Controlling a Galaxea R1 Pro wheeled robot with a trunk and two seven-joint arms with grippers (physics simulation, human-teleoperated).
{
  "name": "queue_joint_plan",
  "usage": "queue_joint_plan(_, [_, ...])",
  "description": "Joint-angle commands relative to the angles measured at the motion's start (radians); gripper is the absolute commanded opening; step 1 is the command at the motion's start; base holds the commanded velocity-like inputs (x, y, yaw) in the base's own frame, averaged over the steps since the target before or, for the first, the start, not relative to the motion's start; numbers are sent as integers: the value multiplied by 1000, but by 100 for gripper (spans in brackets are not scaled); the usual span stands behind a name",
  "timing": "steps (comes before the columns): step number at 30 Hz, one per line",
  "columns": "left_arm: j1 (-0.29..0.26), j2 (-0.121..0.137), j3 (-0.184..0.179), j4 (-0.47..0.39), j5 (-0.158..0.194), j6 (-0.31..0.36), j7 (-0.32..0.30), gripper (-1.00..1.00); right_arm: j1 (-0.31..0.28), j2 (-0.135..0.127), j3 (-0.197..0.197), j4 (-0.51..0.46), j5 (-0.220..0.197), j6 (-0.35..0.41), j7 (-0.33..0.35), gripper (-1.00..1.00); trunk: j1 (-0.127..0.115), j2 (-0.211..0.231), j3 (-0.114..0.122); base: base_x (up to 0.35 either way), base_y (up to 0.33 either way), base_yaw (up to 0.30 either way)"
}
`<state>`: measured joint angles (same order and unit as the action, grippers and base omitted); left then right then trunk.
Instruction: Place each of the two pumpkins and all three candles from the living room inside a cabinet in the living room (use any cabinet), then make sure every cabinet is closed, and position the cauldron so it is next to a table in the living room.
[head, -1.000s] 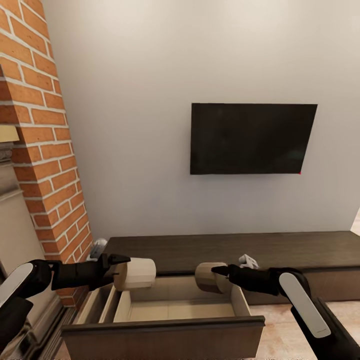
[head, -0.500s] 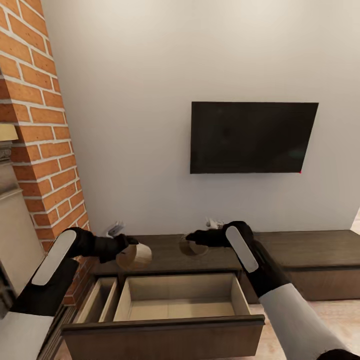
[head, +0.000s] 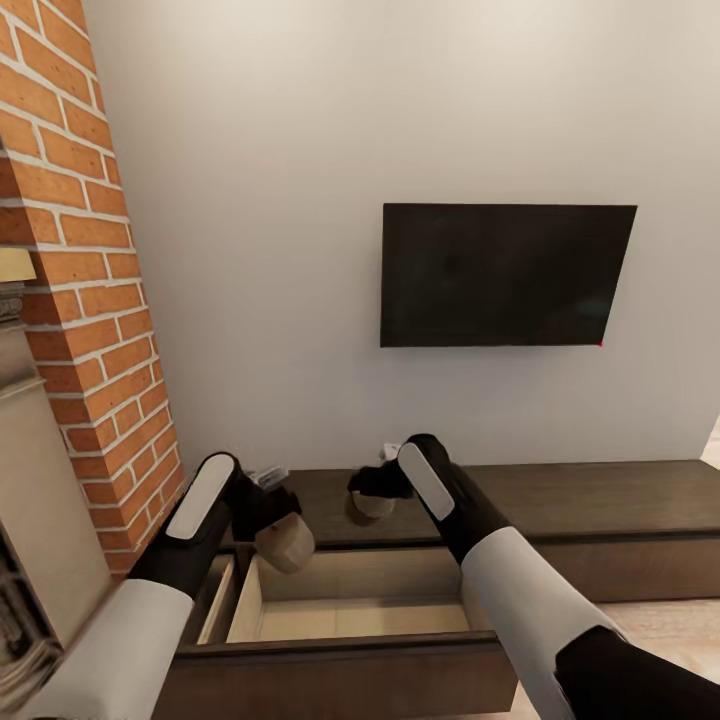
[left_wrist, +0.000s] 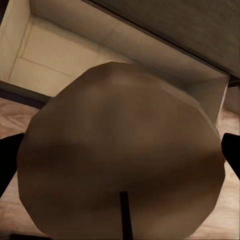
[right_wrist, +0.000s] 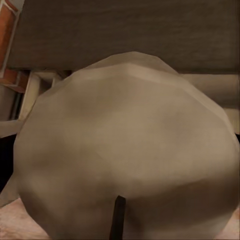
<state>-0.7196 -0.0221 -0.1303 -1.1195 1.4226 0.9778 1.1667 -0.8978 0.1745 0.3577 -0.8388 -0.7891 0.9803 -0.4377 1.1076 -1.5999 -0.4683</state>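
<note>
Both arms have swung inward and turned downward over the last second, so that each candle now hangs over the pulled-out drawer rather than being held out level in front of it. The left gripper (head: 272, 512) is clamped on the left candle (head: 286, 544), which sits low over the drawer's rear left corner, its flat end tilted toward the pale interior; in the left wrist view that candle (left_wrist: 120, 160) blocks most of the frame, with black fingertips (left_wrist: 231, 152) at its sides and the beige compartment behind it. The right gripper (head: 372, 487) is likewise closed on the right candle (head: 368, 505), but this one hangs higher, in front of the cabinet's dark top and above the open drawer. In the right wrist view the candle (right_wrist: 125, 150) shows dark wood beyond it and the drawer's pale edge beside it.

The open drawer (head: 340, 655) belongs to the long dark cabinet (head: 600, 500), which runs under the black television (head: 505, 275) beside the brick chimney (head: 85, 290).

Judging from this, the left candle looks nearly ready for release into the drawer. The right one probably needs to lower first.
</note>
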Motion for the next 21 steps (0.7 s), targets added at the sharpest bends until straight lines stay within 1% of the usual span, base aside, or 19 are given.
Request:
queue_joint_plan(1, [-1, -3, 0, 4, 5, 4, 10, -100, -1, 0, 1, 5, -11, -3, -12, -100, 0, -1, -1, 0, 0, 0])
queue_joint_plan(3, [-1, -1, -4, 9, -2, 5, 10, -100, -1, 0, 1, 13, -11, -6, -14, -100, 0, -1, -1, 0, 0, 0])
queue_joint_plan(7, [-1, 4, -66, 12, -41, 0, 8, -100, -1, 0, 1, 42, -10, -7, -16, -100, 0, -1, -1, 0, 0, 0])
queue_joint_plan(9, [-1, 2, -85, 12, -54, -2, 8, -100, -1, 0, 0, 53, -10, -6, -16, -100, 0, -1, -1, 0, 0, 0])
queue_joint_plan(10, [-1, 2, -91, 12, -58, -2, 8, -100, -1, 0, 0, 57, -10, -5, -16, -100, 4, -8, -4, 0, 0, 0])
queue_joint_plan(21, [0, -1, -102, 21, -73, -4, 5, -100, -1, 0, 4, 74, -10, 3, -15, -100, 46, -85, -39, 0, 0, 0])
